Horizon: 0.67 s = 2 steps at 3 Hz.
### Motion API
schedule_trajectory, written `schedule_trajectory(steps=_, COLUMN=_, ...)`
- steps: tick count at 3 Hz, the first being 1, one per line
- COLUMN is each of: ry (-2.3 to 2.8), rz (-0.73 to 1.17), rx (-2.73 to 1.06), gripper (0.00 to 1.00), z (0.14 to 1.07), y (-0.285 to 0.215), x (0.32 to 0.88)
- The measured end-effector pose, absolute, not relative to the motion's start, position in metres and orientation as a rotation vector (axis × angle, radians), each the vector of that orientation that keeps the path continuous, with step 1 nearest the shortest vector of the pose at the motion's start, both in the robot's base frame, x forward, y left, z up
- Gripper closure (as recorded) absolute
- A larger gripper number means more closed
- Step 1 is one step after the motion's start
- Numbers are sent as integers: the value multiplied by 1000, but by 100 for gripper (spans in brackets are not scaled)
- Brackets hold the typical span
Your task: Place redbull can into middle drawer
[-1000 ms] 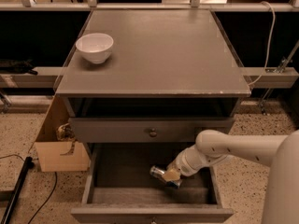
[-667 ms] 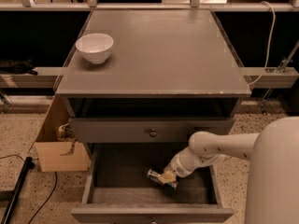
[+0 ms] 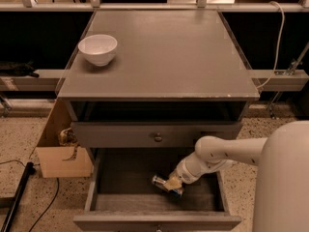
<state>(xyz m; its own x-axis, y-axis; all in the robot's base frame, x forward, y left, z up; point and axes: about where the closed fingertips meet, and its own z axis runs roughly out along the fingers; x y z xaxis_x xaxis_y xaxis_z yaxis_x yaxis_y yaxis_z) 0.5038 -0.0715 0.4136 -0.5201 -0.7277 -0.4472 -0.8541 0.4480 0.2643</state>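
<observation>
One slim silver-blue metal redbull can [image 3: 159, 181], we judge light, slick; gripper [image 3: 173, 183] opens to release it inside grey wooden middle drawer [image 3: 120, 221].

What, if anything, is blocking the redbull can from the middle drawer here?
Nothing visible does. The middle drawer is pulled open, and the redbull can is already inside it, lying tilted at the tip of the claw, which reaches in from the right. No other item shows in the drawer.
</observation>
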Motion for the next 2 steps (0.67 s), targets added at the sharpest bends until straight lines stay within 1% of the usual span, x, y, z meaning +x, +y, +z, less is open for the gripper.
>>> schedule_trajectory(steps=2, ry=2433, rz=676, rx=-1364, gripper=27, z=414, y=-71, x=504)
